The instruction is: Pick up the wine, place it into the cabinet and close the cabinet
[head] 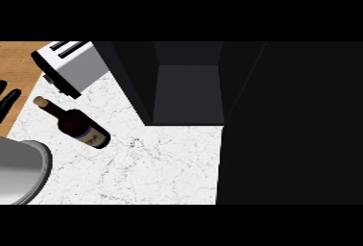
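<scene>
Left hand (8, 98), at the left edge of the frame: only dark fingers show, straight, holding nothing. The right hand is out of frame. Wine bottle (73, 123) stands upright on the white marble worktop (156, 168), centre left, long axis diagonal in the frame, cork toward upper left. Toaster (71, 65) above it; open dark cabinet (188, 91) at top centre.

No readable text, number or brand anywhere; only a pale band of a label on the wine bottle (77, 124), its markings too small and blurred to make out; nothing legible on the toaster (71, 65); no sign on the dark cabinet (186, 81).
</scene>
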`<state>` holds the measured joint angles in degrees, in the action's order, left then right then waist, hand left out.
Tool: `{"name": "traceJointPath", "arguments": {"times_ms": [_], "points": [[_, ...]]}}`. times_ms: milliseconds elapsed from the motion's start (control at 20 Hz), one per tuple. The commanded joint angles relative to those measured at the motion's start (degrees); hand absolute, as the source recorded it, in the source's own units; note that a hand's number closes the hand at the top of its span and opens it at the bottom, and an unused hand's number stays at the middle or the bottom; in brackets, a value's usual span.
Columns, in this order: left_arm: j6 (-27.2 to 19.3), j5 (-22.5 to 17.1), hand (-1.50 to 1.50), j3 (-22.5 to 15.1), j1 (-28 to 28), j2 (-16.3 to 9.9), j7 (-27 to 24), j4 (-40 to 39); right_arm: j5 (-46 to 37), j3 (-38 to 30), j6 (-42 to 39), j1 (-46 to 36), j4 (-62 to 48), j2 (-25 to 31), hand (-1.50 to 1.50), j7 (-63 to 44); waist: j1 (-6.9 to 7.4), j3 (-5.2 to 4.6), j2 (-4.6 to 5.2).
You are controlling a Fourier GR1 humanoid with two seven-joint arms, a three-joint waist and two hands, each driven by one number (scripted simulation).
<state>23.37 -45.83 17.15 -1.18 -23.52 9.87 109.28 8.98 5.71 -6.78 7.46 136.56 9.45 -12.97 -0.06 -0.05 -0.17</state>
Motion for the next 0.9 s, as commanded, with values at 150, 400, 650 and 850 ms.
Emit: {"name": "traceJointPath", "arguments": {"times_ms": [150,400,650,850], "points": [[-2.2,-10.9,-1.5,4.8,4.9,-3.0,8.5,8.9,0.8,1.0,5.8,-9.3,8.2,0.0,-1.5,-16.2,0.79,0.02,-0.01],[-8.4,-15.1,-1.5,6.4,-4.2,-7.9,14.3,5.0,1.2,0.8,7.6,-13.3,11.4,0.7,-1.5,-23.4,-0.13,0.03,0.07],[-11.6,-14.8,-1.5,6.5,-5.8,-9.1,17.4,5.3,1.9,-1.7,9.5,-17.4,11.6,1.2,-1.5,-27.0,-0.27,0.05,0.08],[-10.6,-12.1,-1.5,6.6,-4.5,-7.3,16.5,6.9,3.5,-4.1,10.4,-22.7,13.4,3.4,-1.5,-33.8,-0.24,0.03,0.05]]}}
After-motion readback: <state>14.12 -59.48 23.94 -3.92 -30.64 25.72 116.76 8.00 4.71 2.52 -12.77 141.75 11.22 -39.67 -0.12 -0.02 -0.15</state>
